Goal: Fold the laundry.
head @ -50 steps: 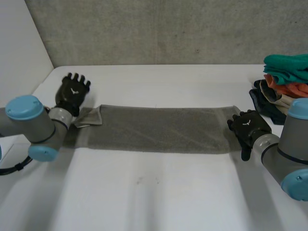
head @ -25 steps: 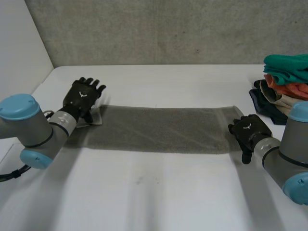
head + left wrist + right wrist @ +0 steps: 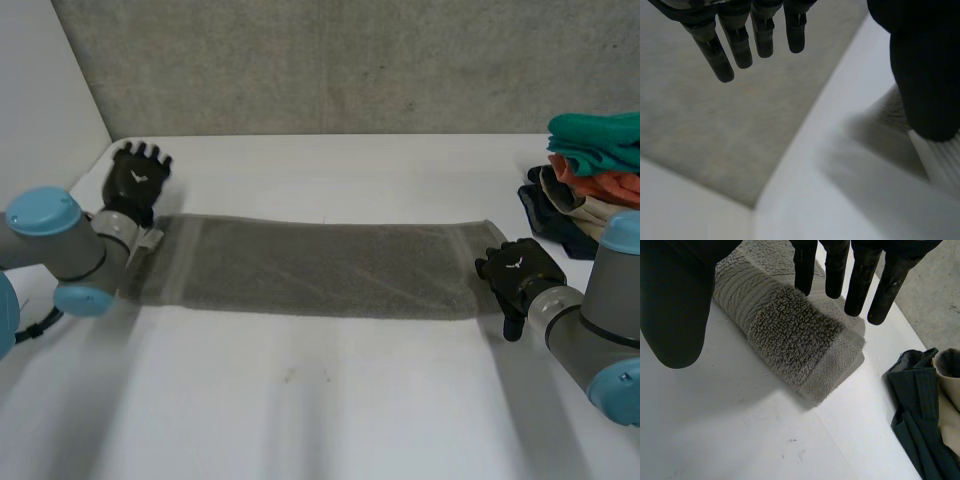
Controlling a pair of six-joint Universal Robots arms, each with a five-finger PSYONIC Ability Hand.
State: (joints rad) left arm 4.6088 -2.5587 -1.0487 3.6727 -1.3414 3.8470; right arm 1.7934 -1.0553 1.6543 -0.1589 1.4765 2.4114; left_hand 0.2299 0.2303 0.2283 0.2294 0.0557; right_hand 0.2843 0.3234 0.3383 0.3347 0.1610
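Towel (image 3: 320, 268): one, grey terry, spread flat and lengthwise on the worktop (image 3: 330, 400) between the hands.
Handling: likely soft, light and limp; best pinched at the end corners.
Left hand (image 3: 135, 185): fingers straight, holding nothing, just beyond the left end.
Right hand (image 3: 515, 270): fingers straight, empty, over the right end.
Stack (image 3: 590, 180): one, about four garments, far right.

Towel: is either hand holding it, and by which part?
Neither. The left hand is open at the towel's left end, the right hand open above its right end; both hold nothing.
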